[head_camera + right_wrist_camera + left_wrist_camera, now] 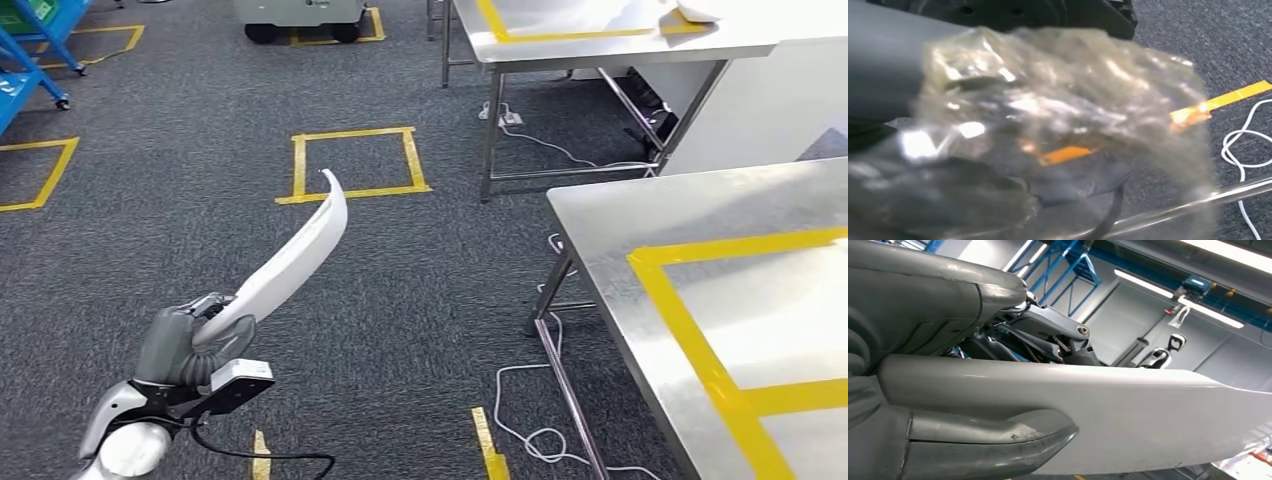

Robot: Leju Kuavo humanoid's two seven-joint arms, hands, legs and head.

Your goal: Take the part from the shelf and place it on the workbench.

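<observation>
Left hand (190, 345) raised over the carpet (200, 230), fingers (1048, 330) and thumb (998, 435) clamped around the white curved part (290, 262), tip pointing forward. Right hand's (998, 150) grip impossible to tell behind crumpled plastic wrap.

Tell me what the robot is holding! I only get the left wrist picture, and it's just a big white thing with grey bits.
Observer: The left hand grips a long, curved white part by one end; its pointed tip sticks up over the carpet.
Operator: Is it on the workbench yet?
Observer: No. The steel workbench with yellow tape stands off to the robot's right, and the part hangs over the floor.
Operator: What's the other hand doing?
Observer: The right wrist view is blurred by crinkly clear plastic, so I can't tell.
</observation>
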